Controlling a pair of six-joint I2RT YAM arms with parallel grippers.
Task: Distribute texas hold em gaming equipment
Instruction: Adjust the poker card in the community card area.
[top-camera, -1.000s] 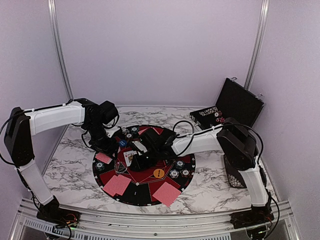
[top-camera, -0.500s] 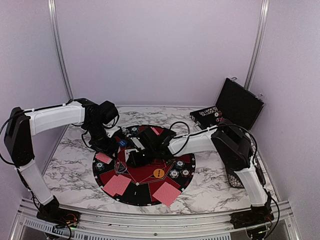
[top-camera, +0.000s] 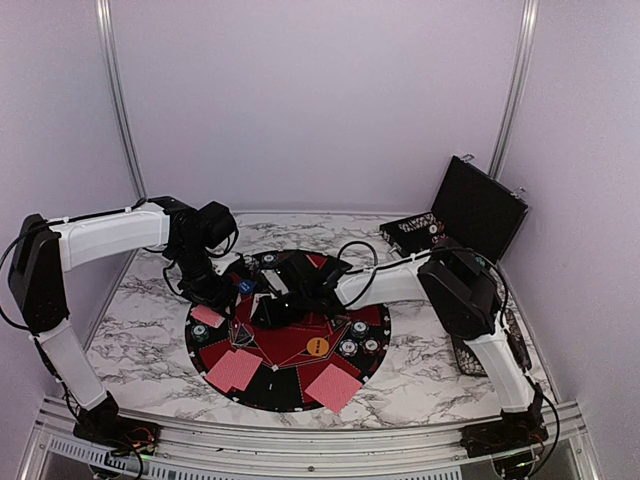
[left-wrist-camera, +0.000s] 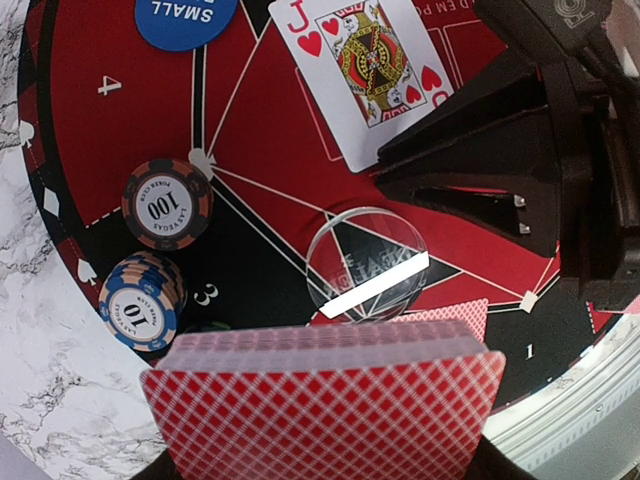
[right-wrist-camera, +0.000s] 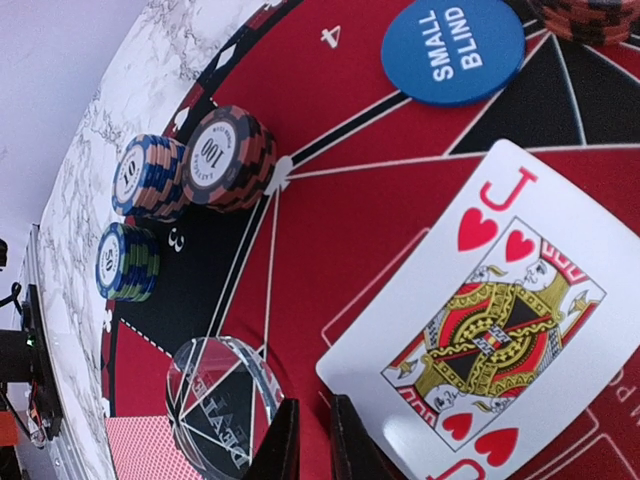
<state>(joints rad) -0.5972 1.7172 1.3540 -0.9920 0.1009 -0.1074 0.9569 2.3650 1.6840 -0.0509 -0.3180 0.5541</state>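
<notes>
**A:** ok so from where I'm standing, the left gripper (top-camera: 215, 290) is clamped on a deck (left-wrist-camera: 325, 405) of red-backed cards, fanned a bit, hovering over the left side of the round mat (top-camera: 300, 395) on the desk (top-camera: 140, 320).

**B:** And the right gripper (right-wrist-camera: 310, 450)? Looks pinched nearly shut to me, nothing in it, tips right at the edge of that jack of hearts (right-wrist-camera: 475, 330).

**A:** yeah, same. The jack (left-wrist-camera: 365, 65) is lying face up on the red part of the mat, touching nothing else. Blue "small blind" disc (right-wrist-camera: 452, 48) sits just beyond it.

**B:** Chips? I see a brown 100 stack (left-wrist-camera: 167, 203) beside a blue 10 stack (left-wrist-camera: 143, 301), plus another blue one (right-wrist-camera: 127, 262) near them in the right wrist view.

**A:** yep, all by the mat's rim. Clear dealer puck (left-wrist-camera: 367, 264) is between the chips and the right arm. Also an orange disc (top-camera: 318, 347) toward the front, more chip stacks (top-camera: 358, 338) on the right.

**B:** Face-down cards too: two piles up front (top-camera: 234, 369) (top-camera: 332, 386). Black case (top-camera: 470, 215) open at the back right.
</notes>
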